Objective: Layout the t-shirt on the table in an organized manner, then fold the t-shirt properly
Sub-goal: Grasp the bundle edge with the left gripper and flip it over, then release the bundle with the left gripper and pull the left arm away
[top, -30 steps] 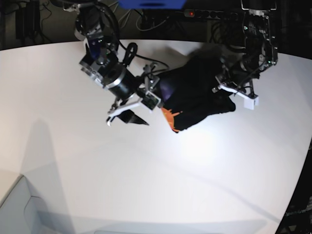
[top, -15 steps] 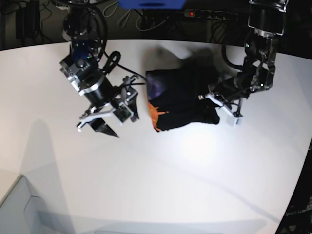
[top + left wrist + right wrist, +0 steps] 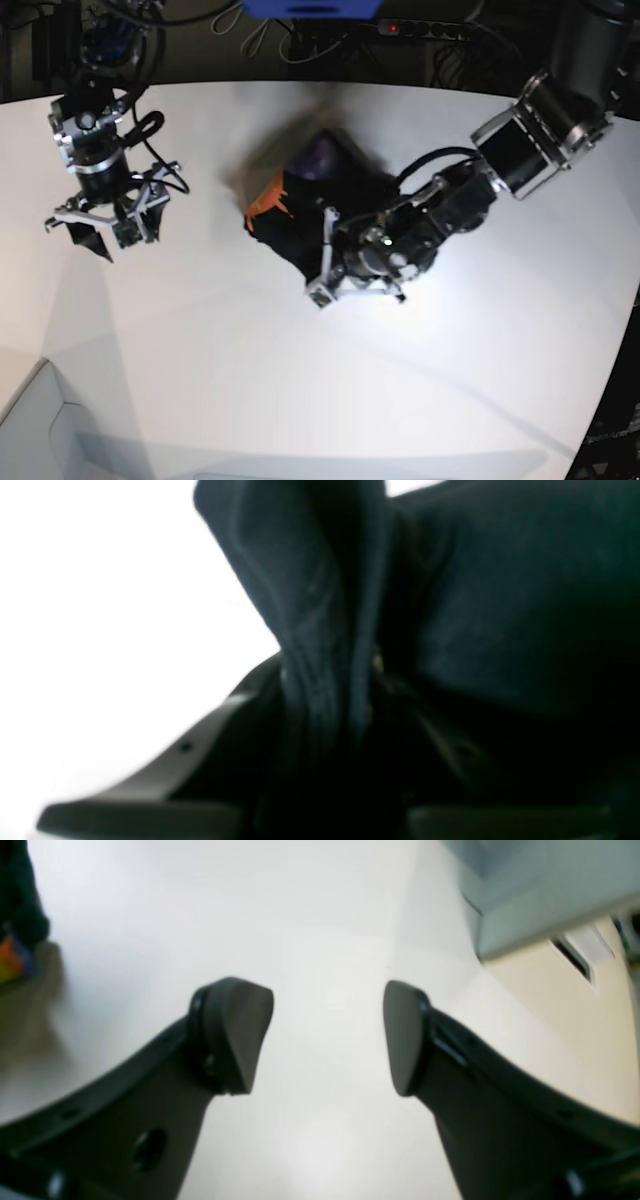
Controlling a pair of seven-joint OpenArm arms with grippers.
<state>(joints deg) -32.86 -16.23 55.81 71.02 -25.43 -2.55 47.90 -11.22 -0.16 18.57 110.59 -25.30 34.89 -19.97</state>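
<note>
Dragged toward mid-surface since a sec ago: black t-shirt (image 3: 305,205), bunched, orange print showing at its left edge, lying on white surface (image 3: 300,380). Pinched in left gripper (image 3: 340,275), jaws closed on a fold of dark fabric, seen close-up in wrist view (image 3: 310,630). Left arm now stretched low across from right side. Swung away to far left, well apart from shirt: right gripper (image 3: 327,1035), jaws wide, empty, above bare surface.

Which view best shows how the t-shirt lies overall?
Base: the whole bunched t-shirt on the table. Left wrist shows only a black fold in the tool; right wrist, a sliver at its edge.
</note>
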